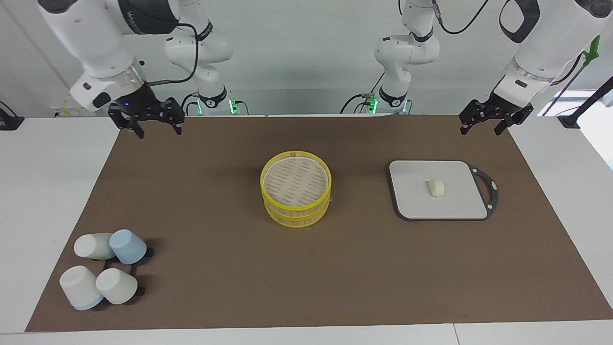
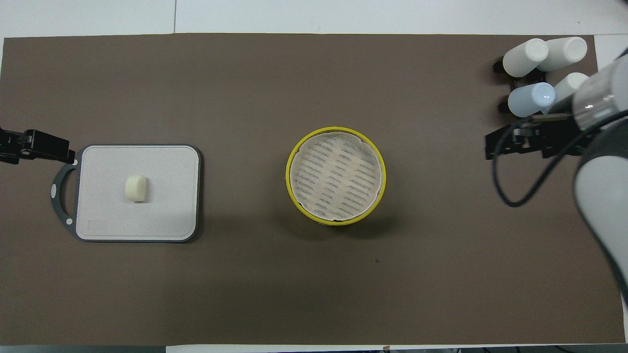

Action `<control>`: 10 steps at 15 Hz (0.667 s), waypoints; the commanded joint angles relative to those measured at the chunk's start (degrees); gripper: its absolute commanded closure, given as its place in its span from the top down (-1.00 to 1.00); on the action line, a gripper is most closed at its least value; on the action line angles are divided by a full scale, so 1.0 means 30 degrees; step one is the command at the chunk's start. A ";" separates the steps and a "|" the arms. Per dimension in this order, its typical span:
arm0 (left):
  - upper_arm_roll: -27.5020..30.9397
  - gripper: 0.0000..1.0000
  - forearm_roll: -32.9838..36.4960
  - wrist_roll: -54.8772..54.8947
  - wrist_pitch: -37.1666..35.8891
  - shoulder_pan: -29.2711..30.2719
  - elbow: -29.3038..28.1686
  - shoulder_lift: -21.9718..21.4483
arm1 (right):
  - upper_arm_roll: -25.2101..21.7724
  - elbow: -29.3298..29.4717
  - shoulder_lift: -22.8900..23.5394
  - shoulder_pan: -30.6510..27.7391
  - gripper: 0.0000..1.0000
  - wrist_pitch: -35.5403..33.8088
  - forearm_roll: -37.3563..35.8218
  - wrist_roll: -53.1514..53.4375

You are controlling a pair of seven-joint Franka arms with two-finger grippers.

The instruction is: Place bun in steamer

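The bun (image 1: 436, 187) (image 2: 136, 188), a small cream lump, lies in the middle of the grey board (image 1: 416, 203) (image 2: 162, 215). The steamer (image 1: 296, 184) (image 2: 336, 175) stands at the mat's centre as two stacked yellow-rimmed tiers, with a pale slatted surface on top. My left gripper (image 1: 480, 130) (image 2: 49, 145) hangs open over the mat's edge at the left arm's end, beside the board's handle. My right gripper (image 1: 159, 133) (image 2: 496, 147) hangs open over the mat at the right arm's end, well clear of the steamer. Neither gripper holds anything.
Several white and blue cups (image 1: 105, 266) (image 2: 539, 73) sit on a black rack at the right arm's end, farther from the robots than the right gripper. The brown mat (image 1: 215, 287) covers the table's middle, with white tabletop around it.
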 commanded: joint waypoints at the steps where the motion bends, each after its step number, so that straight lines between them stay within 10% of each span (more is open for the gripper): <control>1: 0.0064 1.00 -0.0181 0.0382 0.3159 -0.0002 -0.4557 -0.2049 | 0.0025 0.6714 0.5539 0.3467 1.00 -0.1723 -0.0024 0.4351; 4: 0.0064 1.00 -0.0181 0.1870 0.7238 0.0027 -0.9694 -0.3200 | -0.0033 0.7086 0.7136 0.6343 1.00 0.1224 -0.0023 0.7611; 10: 0.0093 1.00 -0.0152 0.3107 1.3333 0.0028 -1.3713 -0.1445 | -0.0004 0.5801 0.9570 0.8901 1.00 0.5919 -0.1252 0.9315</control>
